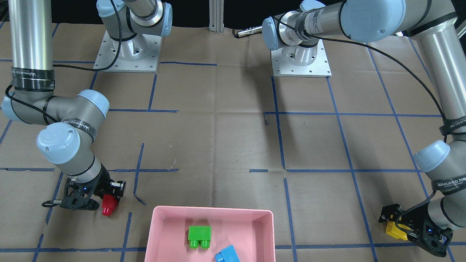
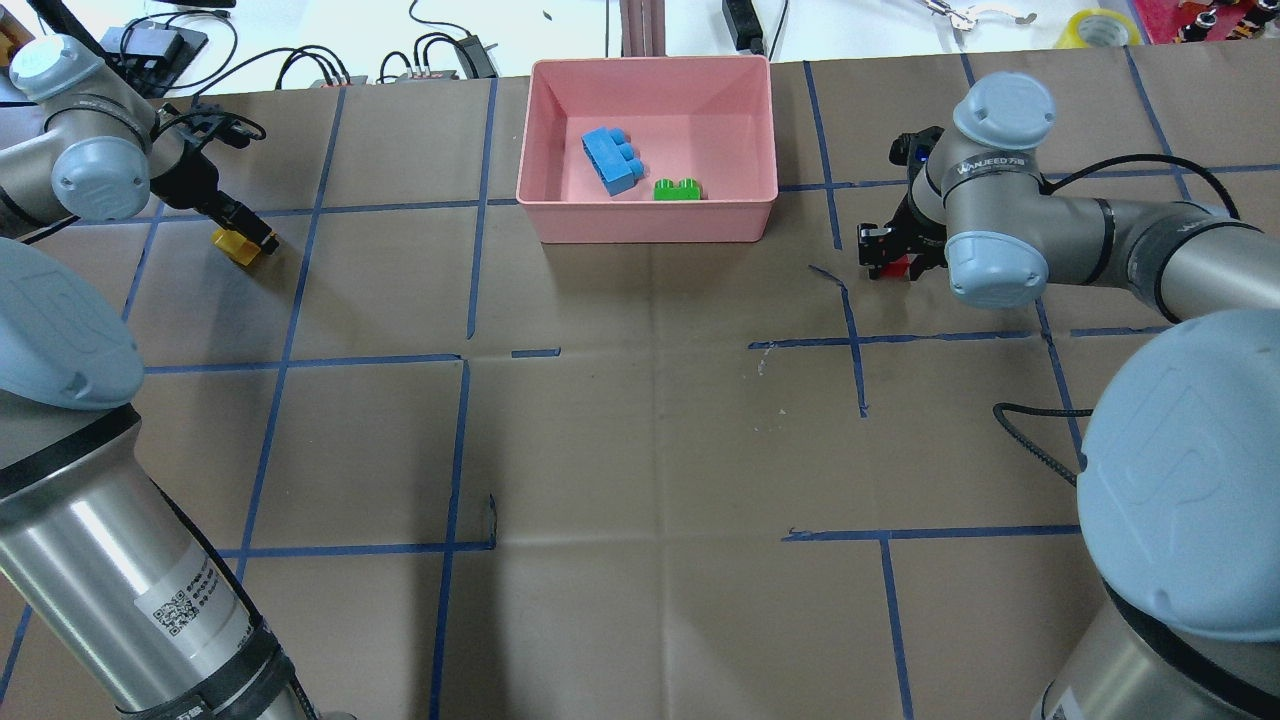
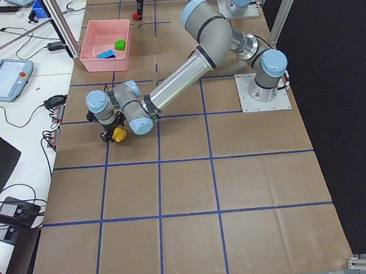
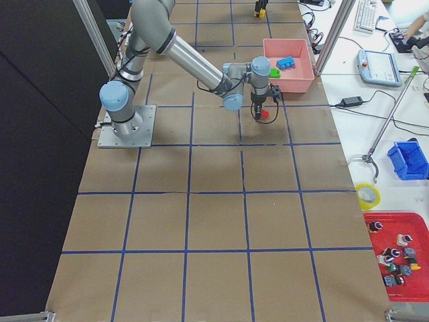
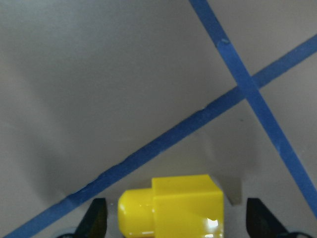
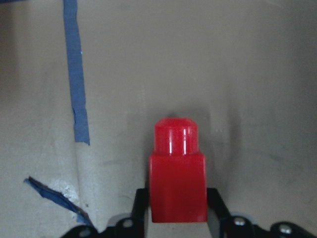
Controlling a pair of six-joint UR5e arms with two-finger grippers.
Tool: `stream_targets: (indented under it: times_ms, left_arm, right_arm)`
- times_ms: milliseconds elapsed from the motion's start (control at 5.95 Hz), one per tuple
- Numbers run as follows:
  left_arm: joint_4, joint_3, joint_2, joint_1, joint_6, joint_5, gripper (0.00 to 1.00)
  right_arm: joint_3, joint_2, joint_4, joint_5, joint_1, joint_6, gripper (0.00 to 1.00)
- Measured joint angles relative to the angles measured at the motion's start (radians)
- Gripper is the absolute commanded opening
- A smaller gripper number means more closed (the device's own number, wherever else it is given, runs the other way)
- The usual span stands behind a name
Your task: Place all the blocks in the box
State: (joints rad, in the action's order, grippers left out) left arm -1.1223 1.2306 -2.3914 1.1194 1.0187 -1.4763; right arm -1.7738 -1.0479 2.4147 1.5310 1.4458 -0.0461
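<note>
Red block (image 6: 178,171) between closing fingers; wrist cam only

Table (image 2: 640,450) covered in brown paper, gridded with blue tape (image 2: 300,362); white side bench (image 4: 402,107) bearing cables (image 2: 300,62) and a red parts tray (image 4: 415,228); black backdrop (image 3: 344,128) behind.

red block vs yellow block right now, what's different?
Grip: the right gripper is still closing on the red block. The left gripper is open, its fingers clear of the yellow block, with a gap on each side.
Pose: the red block's stud points away from its gripper. The yellow block's stud points sideways, toward one finger.
Shared: both are outside the pink box, each with a single stud showing.
</note>
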Motion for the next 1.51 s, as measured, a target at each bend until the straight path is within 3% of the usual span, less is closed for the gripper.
stream_targets:
  times_ms: [336,672,1008,1344,1511]
  left_arm:
    - [-0.001,0.006,0.006,-0.001,-0.005,-0.030,0.46]
    - [-0.006,0.000,0.015,-0.001,-0.005,-0.114,0.26]
    - [-0.011,-0.011,0.030,-0.001,-0.009,-0.149,0.25]
    - [-0.048,-0.070,0.056,0.015,-0.061,-0.158,0.24]
    - [-0.101,-0.117,0.066,0.042,-0.155,-0.154,0.25]
  right_arm:
    - [0.028,-0.036,-0.016,0.033,0.000,-0.010,0.09]
    - [0.084,-0.128,-0.152,0.102,0.002,-0.026,0.09]
    - [0.183,-0.197,-0.343,0.051,0.034,-0.004,0.09]
    - [0.298,-0.172,-0.379,-0.161,0.128,0.180,0.09]
    - [0.369,-0.101,-0.368,-0.261,0.173,0.245,0.11]
